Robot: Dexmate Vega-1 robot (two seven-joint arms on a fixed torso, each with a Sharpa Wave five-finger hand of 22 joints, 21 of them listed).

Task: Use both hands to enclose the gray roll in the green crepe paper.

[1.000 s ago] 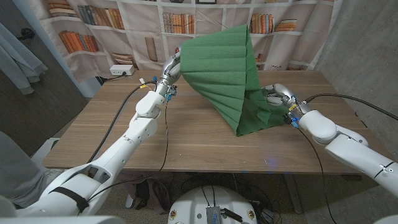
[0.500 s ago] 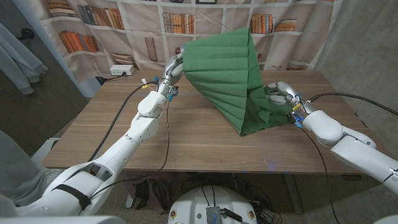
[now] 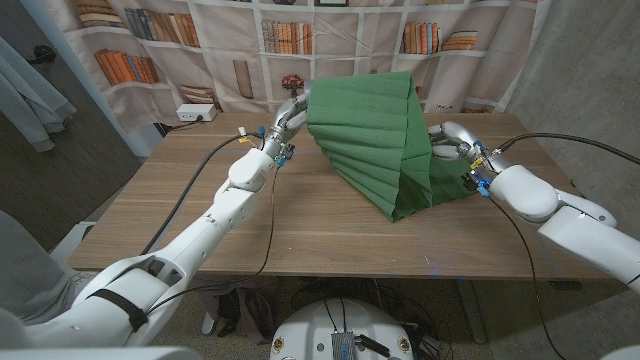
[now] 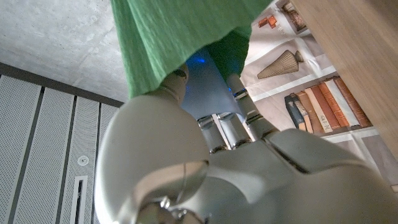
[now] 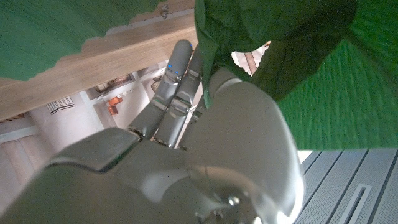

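Surface: wooden table; bookshelf-print backdrop behind.
Paper: green crepe paper held raised over table's centre-right.
Left hand: paper edge gripped.
Right hand: paper gripped.

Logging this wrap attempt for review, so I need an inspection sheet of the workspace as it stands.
Surface: wooden table, bare wood in front.
Job's things: green crepe paper lifted like a tent, lower edge on the table; gray roll not visible.
Clutter: nothing seen.
Hands: left hand grips the paper's raised edge; right hand grips the other side.
Cables: black cables run along both arms.
Surroundings: bookshelf-print curtain, white power strip.
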